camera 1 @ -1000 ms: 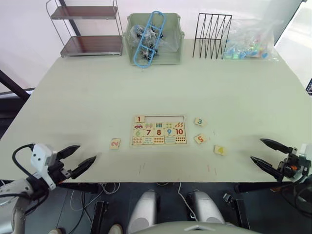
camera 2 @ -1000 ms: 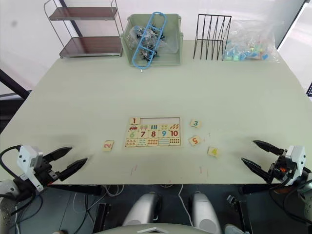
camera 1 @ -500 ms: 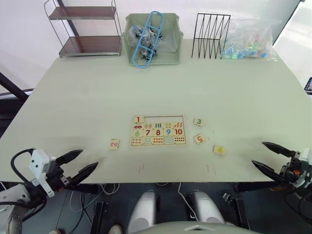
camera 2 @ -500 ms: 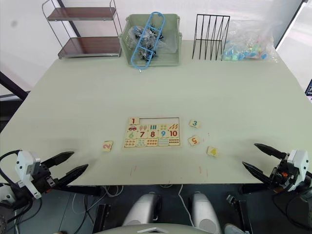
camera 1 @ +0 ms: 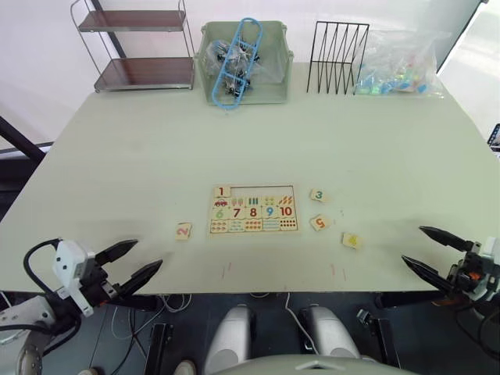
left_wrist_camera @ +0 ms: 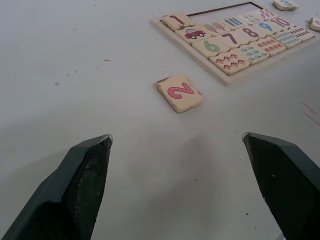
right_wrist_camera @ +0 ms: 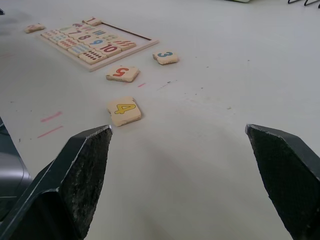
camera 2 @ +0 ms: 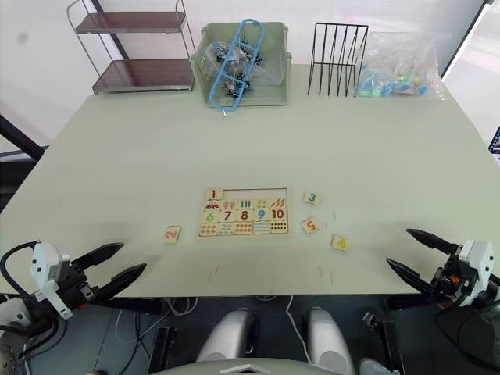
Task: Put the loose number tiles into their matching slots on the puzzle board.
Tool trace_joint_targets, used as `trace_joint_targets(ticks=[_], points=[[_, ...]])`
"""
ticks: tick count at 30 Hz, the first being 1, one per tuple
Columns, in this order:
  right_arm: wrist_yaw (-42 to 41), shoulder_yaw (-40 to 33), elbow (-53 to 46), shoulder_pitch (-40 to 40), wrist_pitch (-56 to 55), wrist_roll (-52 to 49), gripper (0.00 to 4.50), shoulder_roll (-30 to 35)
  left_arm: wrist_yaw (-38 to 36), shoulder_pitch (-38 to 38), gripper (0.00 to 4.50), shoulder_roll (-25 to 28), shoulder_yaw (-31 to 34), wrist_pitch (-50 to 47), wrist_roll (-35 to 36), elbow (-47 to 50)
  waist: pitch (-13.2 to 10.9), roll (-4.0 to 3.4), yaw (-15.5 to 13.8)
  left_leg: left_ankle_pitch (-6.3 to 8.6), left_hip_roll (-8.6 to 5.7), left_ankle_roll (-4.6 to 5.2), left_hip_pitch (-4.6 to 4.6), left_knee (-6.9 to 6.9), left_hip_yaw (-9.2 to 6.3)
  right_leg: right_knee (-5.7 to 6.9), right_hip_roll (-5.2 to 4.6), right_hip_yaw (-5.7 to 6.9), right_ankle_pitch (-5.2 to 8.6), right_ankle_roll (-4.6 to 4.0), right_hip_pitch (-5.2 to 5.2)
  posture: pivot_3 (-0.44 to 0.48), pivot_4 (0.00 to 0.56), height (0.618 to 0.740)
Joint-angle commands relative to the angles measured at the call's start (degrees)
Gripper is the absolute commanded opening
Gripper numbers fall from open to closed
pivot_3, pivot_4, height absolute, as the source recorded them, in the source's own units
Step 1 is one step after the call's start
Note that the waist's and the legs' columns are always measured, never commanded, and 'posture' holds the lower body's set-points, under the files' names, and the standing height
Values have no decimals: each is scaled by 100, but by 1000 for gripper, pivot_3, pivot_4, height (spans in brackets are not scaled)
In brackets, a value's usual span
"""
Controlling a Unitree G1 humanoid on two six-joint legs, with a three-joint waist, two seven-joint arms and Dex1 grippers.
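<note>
On the puzzle board [camera 1: 255, 209], number tiles 1 [camera 1: 223, 191] and 6 to 10 are slotted.

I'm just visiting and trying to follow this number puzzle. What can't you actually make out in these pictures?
- Bin contents: head views, too small and tangled behind a blue loop to identify.
- Clear bag: head views, coloured pieces too small to name.
- Board: left wrist view, its far corner is cut off by the edge.
- Picture tiles on the board: head views, too small to read.
</note>
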State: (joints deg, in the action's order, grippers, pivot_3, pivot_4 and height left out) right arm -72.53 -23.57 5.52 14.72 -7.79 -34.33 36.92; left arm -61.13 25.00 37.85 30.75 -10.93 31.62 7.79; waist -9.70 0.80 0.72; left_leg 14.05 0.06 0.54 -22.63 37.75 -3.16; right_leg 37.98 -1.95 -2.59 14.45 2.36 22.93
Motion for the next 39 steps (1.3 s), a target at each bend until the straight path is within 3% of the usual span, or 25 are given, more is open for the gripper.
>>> trace_joint_targets(ticks=[1,6,15,22,30,39], points=[[-26,-162,-168,33,-9,-128,4500,19,3,30,4420,-28,-7,96,32,163,0,0,0,0,0,0,0,0,0,0,0,0,0,0,0,0,150,739],[23,-219,-253,-22,140,-243,4500,53,331,43,4420,-239,-7,71,-11,339,0,0,0,0,0,0,0,0,1,0,0,-2,0,0,0,0,150,739],[-430,-138,-291,-402,548,-506,4500,395,1812,114,4420,-1034,-207,-754,275,1579,0,1,-3,0,1,0,0,0,2,-2,-2,-4,-1,1,0,0,150,739],[-1419,18,-126,-837,893,-708,4500,823,3105,239,4420,-1456,-916,-1198,-382,2585,0,2,-6,0,0,0,1,0,4,-2,11,-5,-13,20,-3,0,150,739],[-1991,134,28,-1176,730,-735,4500,818,4790,339,4420,-2176,-1574,-2068,-1034,3449,-1,2,-2,1,-1,1,2,0,6,-3,26,-6,-14,23,-5,0,150,739],[-1997,288,66,-1170,628,-799,4500,874,5561,-54,4420,-2508,-2035,-2345,-1547,3314,-1,1,3,14,-7,22,9,0,41,-12,24,-40,-19,32,-4,0,150,739]])
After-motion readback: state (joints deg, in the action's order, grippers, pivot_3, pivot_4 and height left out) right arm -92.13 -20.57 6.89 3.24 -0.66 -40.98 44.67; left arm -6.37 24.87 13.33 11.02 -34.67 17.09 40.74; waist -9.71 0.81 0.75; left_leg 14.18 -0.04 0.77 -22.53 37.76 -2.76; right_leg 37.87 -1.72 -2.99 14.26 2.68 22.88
